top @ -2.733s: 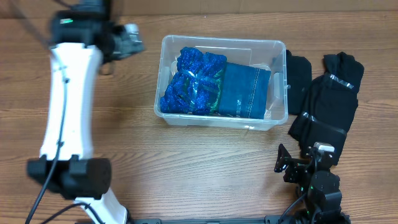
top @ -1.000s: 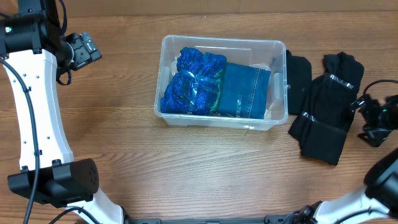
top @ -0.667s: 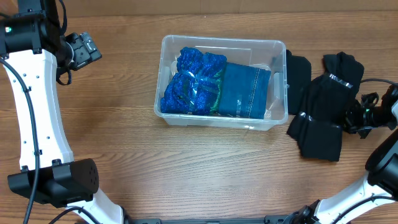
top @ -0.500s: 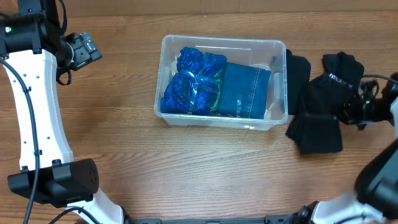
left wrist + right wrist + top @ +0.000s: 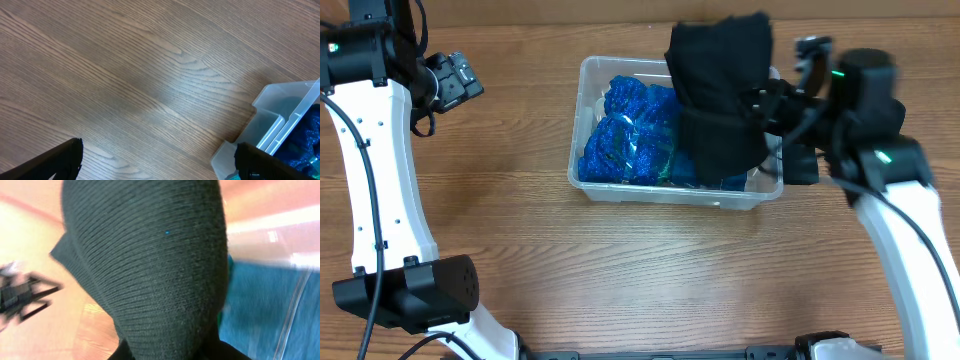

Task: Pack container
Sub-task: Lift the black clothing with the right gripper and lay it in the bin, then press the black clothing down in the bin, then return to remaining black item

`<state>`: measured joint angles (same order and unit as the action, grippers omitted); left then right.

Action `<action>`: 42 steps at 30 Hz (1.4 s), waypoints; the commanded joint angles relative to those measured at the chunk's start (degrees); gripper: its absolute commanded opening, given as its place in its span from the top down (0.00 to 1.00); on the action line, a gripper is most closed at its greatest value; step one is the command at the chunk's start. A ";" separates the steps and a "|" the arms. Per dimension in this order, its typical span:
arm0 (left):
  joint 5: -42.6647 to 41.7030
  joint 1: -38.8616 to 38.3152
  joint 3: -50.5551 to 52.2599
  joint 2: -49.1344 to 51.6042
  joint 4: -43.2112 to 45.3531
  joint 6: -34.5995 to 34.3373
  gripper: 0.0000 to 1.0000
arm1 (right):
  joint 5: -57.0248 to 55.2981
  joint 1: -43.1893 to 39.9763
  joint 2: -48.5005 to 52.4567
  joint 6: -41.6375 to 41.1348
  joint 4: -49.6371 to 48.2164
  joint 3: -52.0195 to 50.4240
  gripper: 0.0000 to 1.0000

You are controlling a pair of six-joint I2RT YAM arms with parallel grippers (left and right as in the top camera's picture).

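Top-down overhead, close wrists, common container point(image 5: 650, 194)

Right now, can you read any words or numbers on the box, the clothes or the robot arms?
No text can be read in any view.
The container: no readable label shows.
The black knit cloth: plain ribbing, no lettering.
The blue clothes: no lettering.

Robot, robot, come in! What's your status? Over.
Left gripper open, parked away from the container. Right gripper shut on black socks, hanging over container's right half. Blue clothes inside. Nothing seen blocking the drop.
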<state>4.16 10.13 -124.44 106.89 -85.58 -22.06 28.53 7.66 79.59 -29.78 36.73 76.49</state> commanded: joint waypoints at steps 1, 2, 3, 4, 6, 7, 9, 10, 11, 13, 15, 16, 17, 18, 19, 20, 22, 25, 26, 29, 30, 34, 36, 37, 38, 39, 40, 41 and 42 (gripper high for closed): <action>0.52 -0.02 -0.42 -0.07 0.11 0.87 0.00 | -6.01 0.74 10.56 -8.41 0.04 0.46 0.96; 0.52 -0.02 -0.42 -0.07 0.11 0.87 0.00 | -6.38 0.70 13.88 -8.39 0.17 0.46 0.95; 0.52 -0.02 -0.42 -0.07 0.11 0.87 0.00 | -7.23 0.17 16.68 -8.33 0.22 0.46 0.73; 0.52 -0.02 -0.42 -0.07 0.11 0.87 0.00 | -7.56 -0.79 18.67 -7.26 -0.13 0.46 0.53; 0.52 -0.02 -0.42 -0.07 0.11 0.87 0.00 | -6.97 -3.48 19.41 -2.05 -1.25 0.50 0.42; 0.52 -0.02 -0.42 -0.07 0.11 0.87 0.00 | -4.31 -5.25 17.97 2.95 -1.14 1.20 0.38; 0.52 -0.02 -0.42 -0.07 0.11 0.87 0.00 | -1.81 -7.23 14.38 7.50 1.14 2.86 0.33; 0.52 -0.02 -0.42 -0.07 0.11 0.87 0.00 | -1.95 -8.11 11.72 9.38 2.75 3.89 0.30; 0.52 -0.02 -0.42 -0.07 0.11 0.87 0.00 | -2.47 -9.07 9.14 10.93 3.72 4.59 0.30; 0.52 -0.02 -0.42 -0.07 0.11 0.87 0.00 | -8.52 -12.13 4.22 10.97 5.22 4.81 0.30; 0.52 -0.02 -0.42 -0.07 0.11 0.87 0.00 | -14.03 -15.17 3.26 11.02 7.89 4.81 0.26; 0.52 -0.02 -0.42 -0.07 0.11 0.87 0.00 | -16.31 -16.81 4.33 11.67 9.73 4.79 0.20; 0.52 -0.02 -0.42 -0.07 0.11 0.87 0.00 | -17.55 -17.88 5.75 12.52 10.56 4.74 0.17; 0.52 -0.02 -0.42 -0.07 0.11 0.87 0.00 | -18.05 -18.64 7.19 13.09 10.56 4.46 0.13; 0.52 -0.02 -0.42 -0.07 0.11 0.87 0.00 | -18.25 -19.65 9.84 14.01 10.19 4.35 0.07; 0.52 -0.02 -0.42 -0.07 0.11 0.87 0.00 | -18.27 -20.48 12.90 14.95 9.44 4.35 0.05; 0.52 -0.02 -0.42 -0.07 0.11 0.87 0.00 | -18.08 -21.70 18.95 15.06 6.99 4.35 0.02; 0.52 -0.02 -0.42 -0.07 0.11 0.87 0.00 | -15.39 -22.16 28.09 16.52 1.79 4.35 0.00; 0.52 -0.02 -0.42 -0.07 0.11 0.87 0.00 | -14.03 -22.14 30.56 18.51 -0.37 4.35 0.00; 0.52 -0.02 -0.42 -0.07 0.11 0.87 0.00 | -13.25 -21.99 35.76 19.52 -3.72 4.35 0.00; 0.52 -0.02 -0.42 -0.07 0.11 0.87 0.00 | -12.98 -21.99 36.96 19.61 -4.35 4.35 0.00; 0.52 -0.02 -0.42 -0.07 0.11 0.87 0.00 | -10.49 -21.99 40.35 19.58 -4.55 4.13 0.44; 0.52 -0.02 -0.42 -0.07 0.11 0.87 0.00 | -7.72 -21.99 40.15 19.61 -3.41 4.20 0.75; 0.52 -0.02 -0.42 -0.07 0.11 0.87 0.00 | -6.71 -21.99 39.58 19.61 -2.71 4.24 0.83; 0.52 -0.02 -0.42 -0.07 0.11 0.87 0.00 | -6.32 -22.16 38.38 19.58 -1.84 4.28 0.89; 0.52 -0.02 -0.42 -0.07 0.11 0.87 0.00 | -6.34 -22.40 35.95 19.61 -0.59 4.26 0.92; 0.52 -0.02 -0.42 -0.07 0.11 0.87 0.00 | -6.32 -22.53 32.54 19.58 0.57 4.26 0.93; 0.52 -0.02 -0.42 -0.07 0.11 0.87 0.00 | -6.27 -22.51 29.62 19.56 1.33 4.26 0.93; 0.52 -0.02 -0.42 -0.07 0.11 0.87 0.00 | -6.08 -22.51 24.59 19.54 2.67 4.28 0.93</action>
<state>4.16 10.13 -124.44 106.89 -85.58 -22.06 20.78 -14.63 115.11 -10.46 38.65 80.36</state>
